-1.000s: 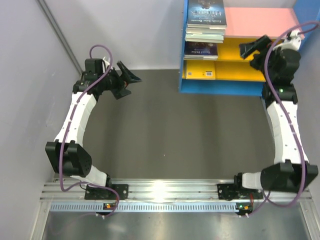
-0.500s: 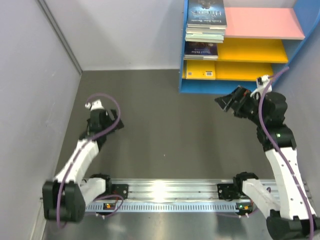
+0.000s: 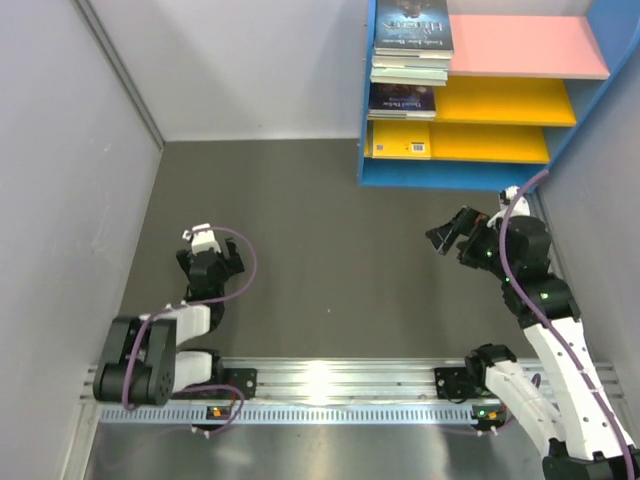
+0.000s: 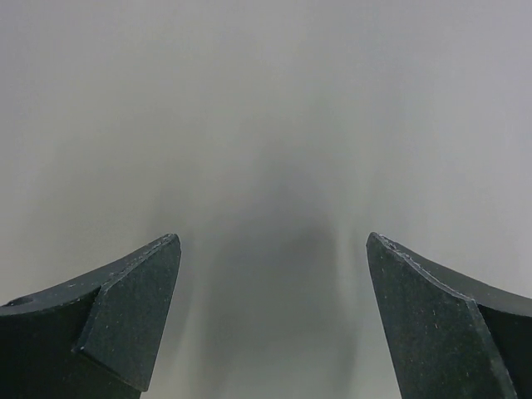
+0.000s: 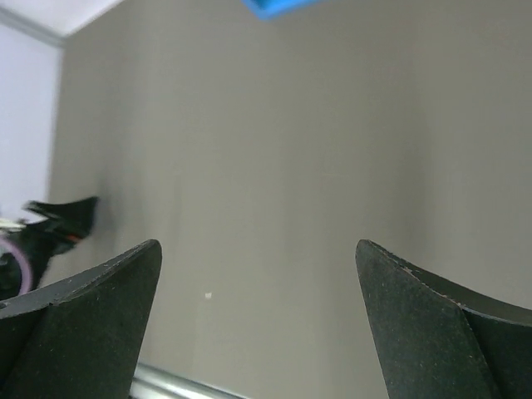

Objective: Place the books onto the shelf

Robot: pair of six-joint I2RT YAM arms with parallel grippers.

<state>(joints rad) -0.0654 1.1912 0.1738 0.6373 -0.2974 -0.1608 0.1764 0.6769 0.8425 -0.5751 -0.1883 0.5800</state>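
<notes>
Since all the thin paperback books (image 3: pixel 410 40) in view lie in the large open shelf unit with blue side panels (image 3: pixel 520 45) at the upper right of the overhead frame, the task looks complete; a stack topped by a dark blue-grey cover sits at the left end of the pink top board, a navy book (image 3: pixel 402 100) on the upper yellow board, a yellow-orange book (image 3: pixel 398 140) on the lower; the left gripper (image 4: pixel 273 241), lower left, and the right gripper (image 5: pixel 258 245), right of centre below the shelf, both stand wide and empty over the dark grey table surface (image 3: pixel 330 250); such paperbacks are probably light, floppy and slick-covered, best pinched near the spine.
</notes>
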